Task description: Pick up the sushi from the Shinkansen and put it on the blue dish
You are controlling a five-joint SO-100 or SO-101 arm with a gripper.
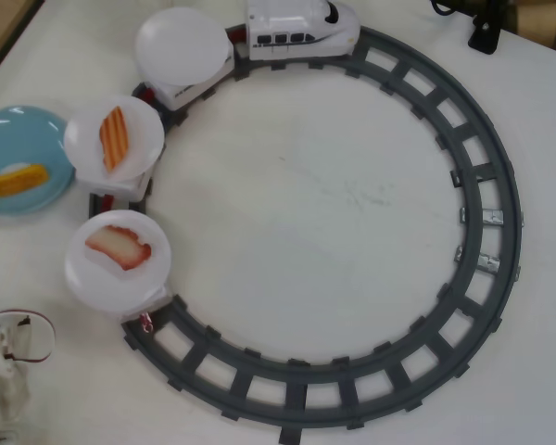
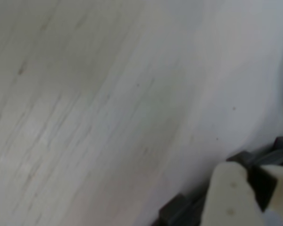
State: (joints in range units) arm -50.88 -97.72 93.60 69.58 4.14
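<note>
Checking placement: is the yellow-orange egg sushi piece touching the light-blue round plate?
Touching. The overhead view shows the yellow-orange egg sushi piece lying flat inside the light-blue round plate, wholly within its rim, with no tool near it.

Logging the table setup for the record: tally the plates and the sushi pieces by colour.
White plates: 3
Light-blue plates: 1
Yellow-orange egg sushi: 1
Orange-and-white striped sushi: 1
Red-and-white sushi: 1
Total: 7
</note>
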